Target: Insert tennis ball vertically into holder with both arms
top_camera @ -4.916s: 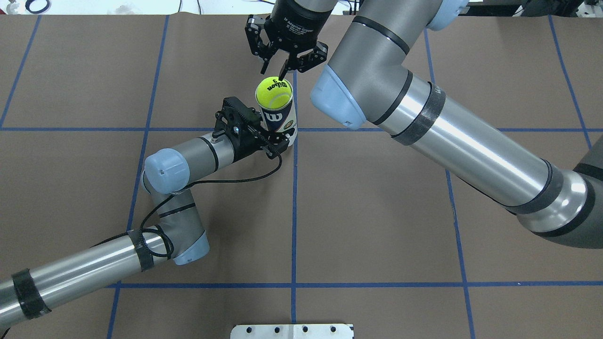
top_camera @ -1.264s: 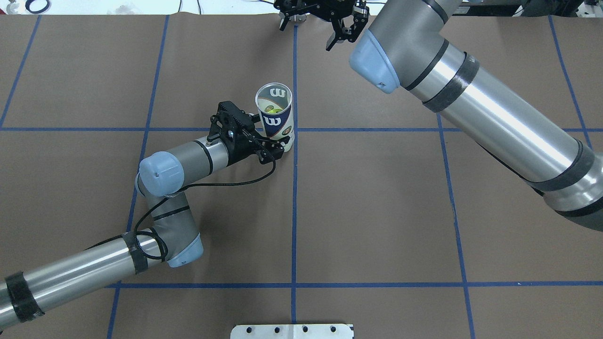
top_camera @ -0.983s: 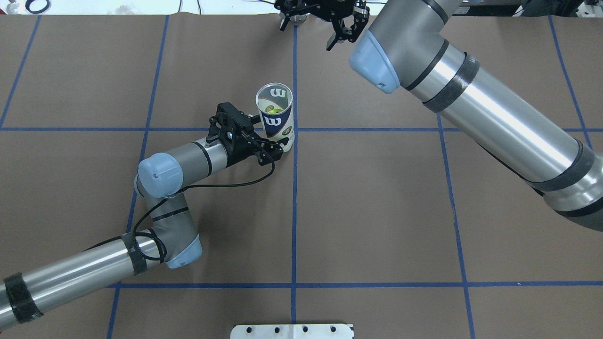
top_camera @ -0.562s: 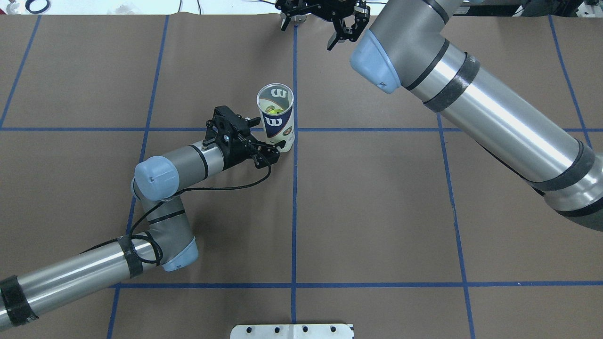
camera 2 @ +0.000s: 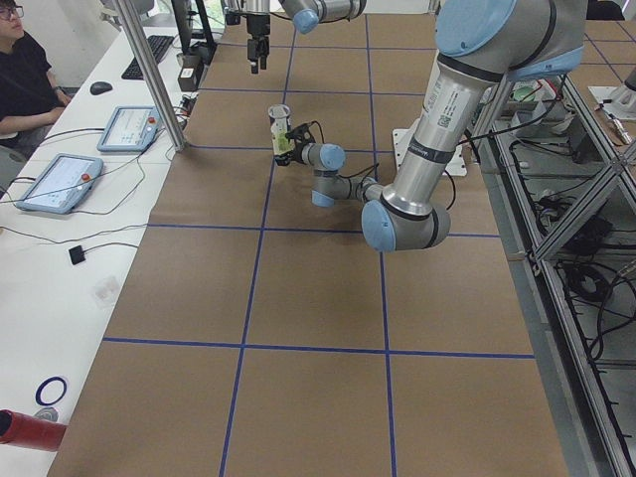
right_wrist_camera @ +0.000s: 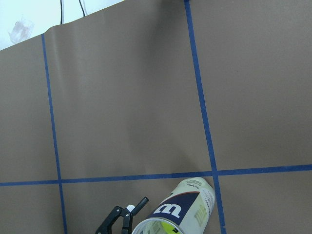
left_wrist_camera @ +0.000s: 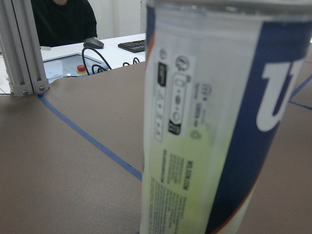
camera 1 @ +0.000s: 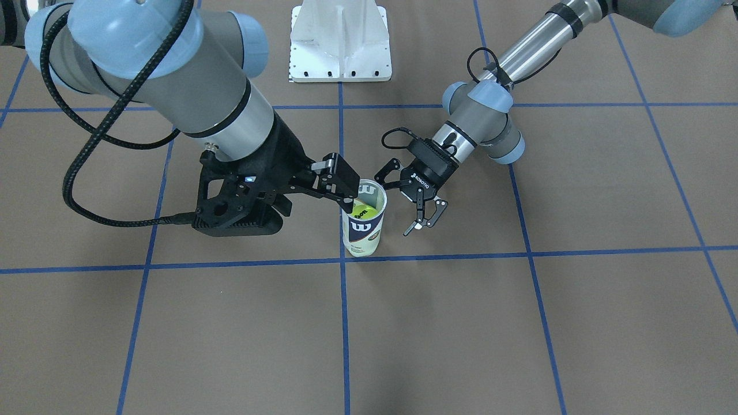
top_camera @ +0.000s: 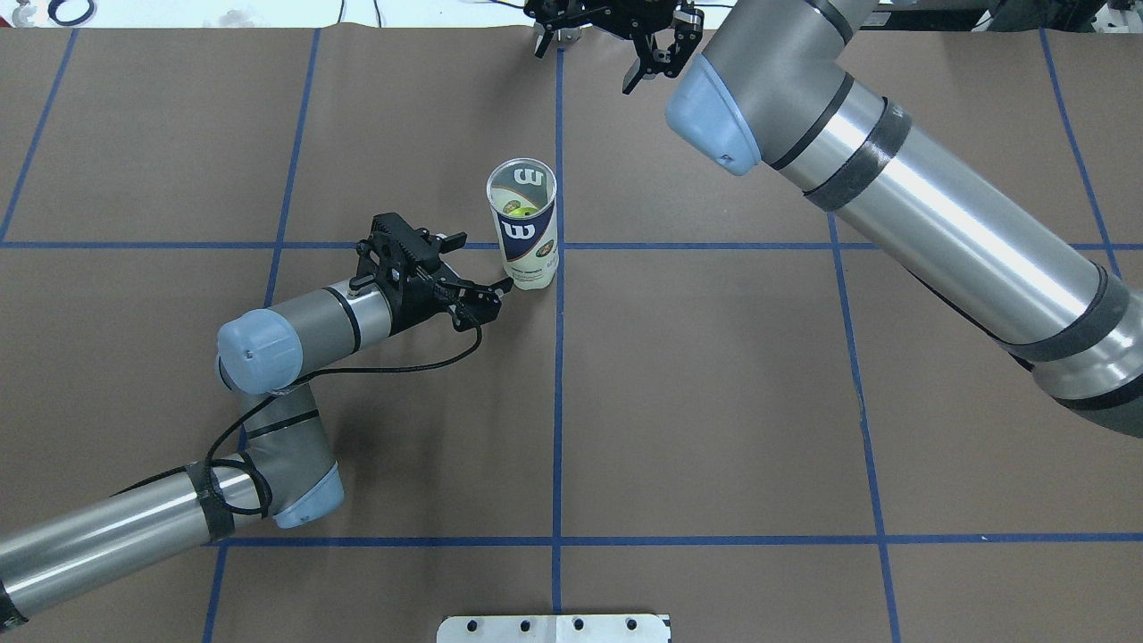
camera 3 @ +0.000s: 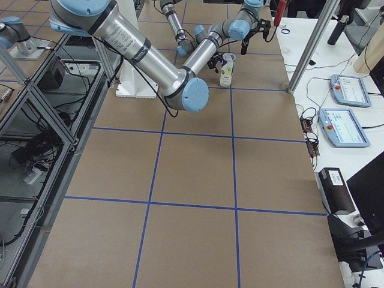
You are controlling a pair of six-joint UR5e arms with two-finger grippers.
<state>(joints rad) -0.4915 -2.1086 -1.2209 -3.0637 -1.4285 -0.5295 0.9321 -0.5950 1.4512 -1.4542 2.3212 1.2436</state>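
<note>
**Q:** Where is the holder (top_camera: pixel 522 228)?
**A:** Upright on the bench (top_camera: pixel 714 402), tennis ball (camera 1: pixel 366 212) inside; the left gripper (top_camera: pixel 487 260) is just beside it, jaws spread, holding nothing.
**Q:** And the right gripper (top_camera: pixel 588 55)?
**A:** Spread and empty, its body cut off in the overhead view.

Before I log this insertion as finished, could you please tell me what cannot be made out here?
- Tennis ball: what it rests on inside the holder, hidden by the label, front-facing view.
- Right gripper: body cut off by the overhead view's top edge.
- Holder's small print: blurred in the left wrist view.
</note>
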